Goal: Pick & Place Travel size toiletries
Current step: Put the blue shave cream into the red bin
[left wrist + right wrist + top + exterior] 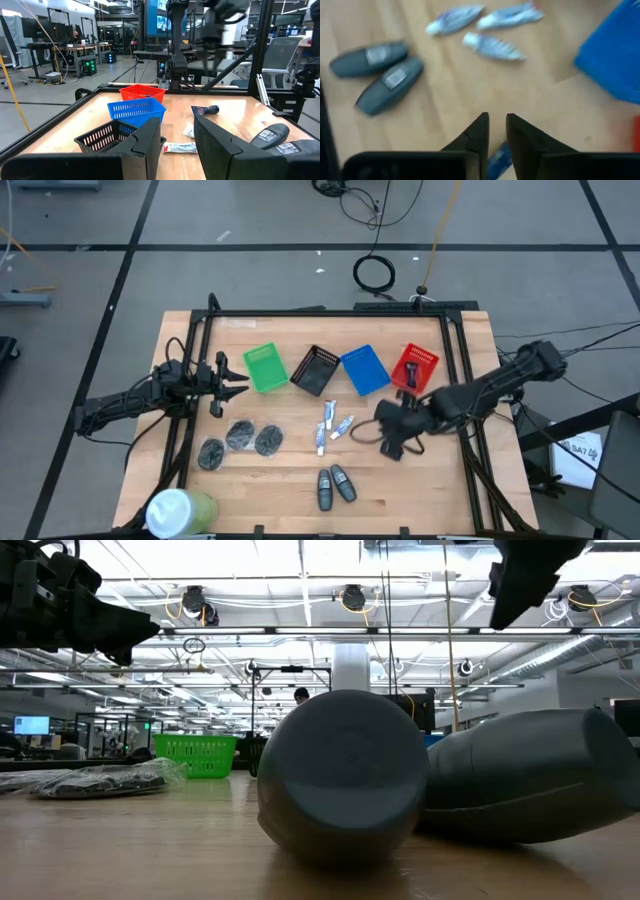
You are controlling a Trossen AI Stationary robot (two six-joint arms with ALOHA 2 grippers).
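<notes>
The wooden table [420, 500] carries a row of baskets along its far edge, green [265, 367], black [316, 370], blue [363, 370] and red [415, 365], and only the red one visibly holds an item yet, so the sorting looks barely begun. The left gripper [228, 380] waits near the green basket, fingers parted and empty. The right gripper [497, 132] hangs above the boards in front of the blue and red baskets, its fingers drawn almost together on nothing. The two grey oval bottles [334, 486] lie by the near edge, the three dark bundles [240, 438] toward the left edge, and the small tubes [330, 428] mid-table. A dark blue piece [206, 109] lies just beneath the right gripper and is probably its target. Picking it up would need the fingers spread, lowered astride it, then closed.
</notes>
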